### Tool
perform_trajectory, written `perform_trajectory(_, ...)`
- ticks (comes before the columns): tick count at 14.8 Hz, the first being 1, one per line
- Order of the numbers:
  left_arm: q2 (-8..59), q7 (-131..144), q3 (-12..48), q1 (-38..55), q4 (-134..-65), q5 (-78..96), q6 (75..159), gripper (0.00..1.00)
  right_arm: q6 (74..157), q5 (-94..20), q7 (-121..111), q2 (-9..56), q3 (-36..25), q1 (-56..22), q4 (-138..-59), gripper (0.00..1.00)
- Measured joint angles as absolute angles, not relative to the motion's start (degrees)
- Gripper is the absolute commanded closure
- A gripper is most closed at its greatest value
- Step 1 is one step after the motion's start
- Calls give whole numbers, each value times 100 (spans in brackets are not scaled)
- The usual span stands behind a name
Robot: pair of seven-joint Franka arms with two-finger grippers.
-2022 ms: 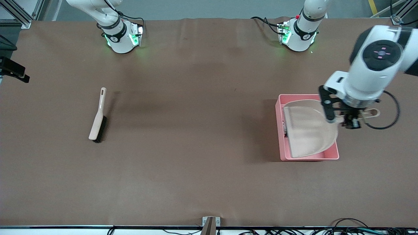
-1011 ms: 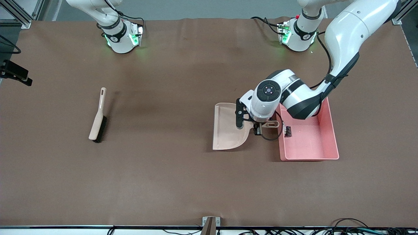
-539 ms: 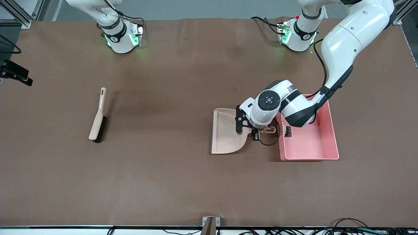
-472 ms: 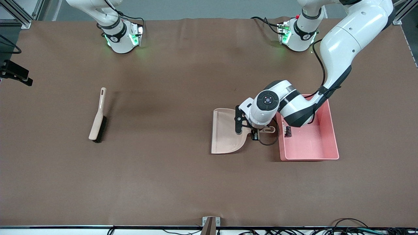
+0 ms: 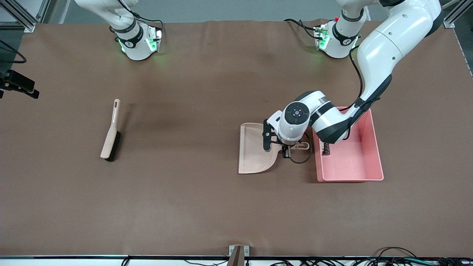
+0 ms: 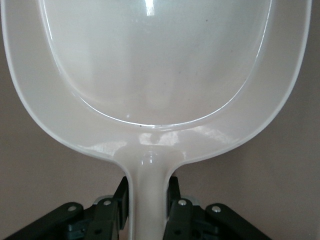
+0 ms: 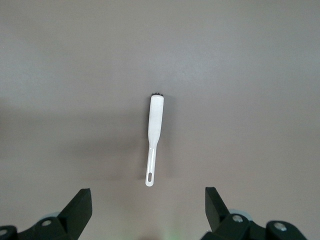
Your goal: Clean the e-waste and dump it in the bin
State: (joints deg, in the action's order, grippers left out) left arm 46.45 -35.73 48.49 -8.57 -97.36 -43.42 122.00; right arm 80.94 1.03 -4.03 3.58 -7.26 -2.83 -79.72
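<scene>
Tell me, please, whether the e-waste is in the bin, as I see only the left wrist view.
Observer: Yes. The front view shows e-waste inside the bin, against one wall.
Operator: Thank you. Where is the dustpan that the left gripper holds by the handle?
Observer: It is on the table right beside that wall of the bin, toward the right arm's end.
Operator: And what is the right gripper doing?
Observer: The right gripper waits with its fingers open, high over the brush, which lies toward the right arm's end of the table.
</scene>
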Motion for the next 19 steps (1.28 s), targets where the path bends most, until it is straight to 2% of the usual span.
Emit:
perform_trajectory(1,4645,-3566,4841,-853,-9736,-4342,12200,83,8096,101,-403,358,-726,-283,-7975,0)
perform_trajectory(4,4645,-3488,4835,-850,-9735,-4342,12200,68,8102,91,-403,358,-725,-283,-7980,0)
perform_trajectory(6,4645,-3447,4835,-818,-9735,-4342,12200,68,8104,72,-403,358,-725,-283,-7981,0)
perform_trajectory(11,4645,-3389,4834,-757,-9732,-4343,12200,54,8107,16,-403,358,-725,-283,-7982,0)
perform_trajectory(12,4645,-3389,4834,-758,-9726,-4343,12200,47,8107,16,-403,358,-725,-283,-7982,0)
perform_trajectory(13,4645,-3388,4834,-757,-9719,-4343,12200,29,8107,15,-403,358,-725,-283,-7982,0)
perform_trajectory(14,4645,-3389,4834,-758,-9712,-4343,12200,2,8107,15,-403,358,-725,-283,-7982,0)
perform_trajectory(19,4615,-3150,4837,-768,-9612,-4322,12129,0,8107,13,-403,358,-725,-283,-7983,0)
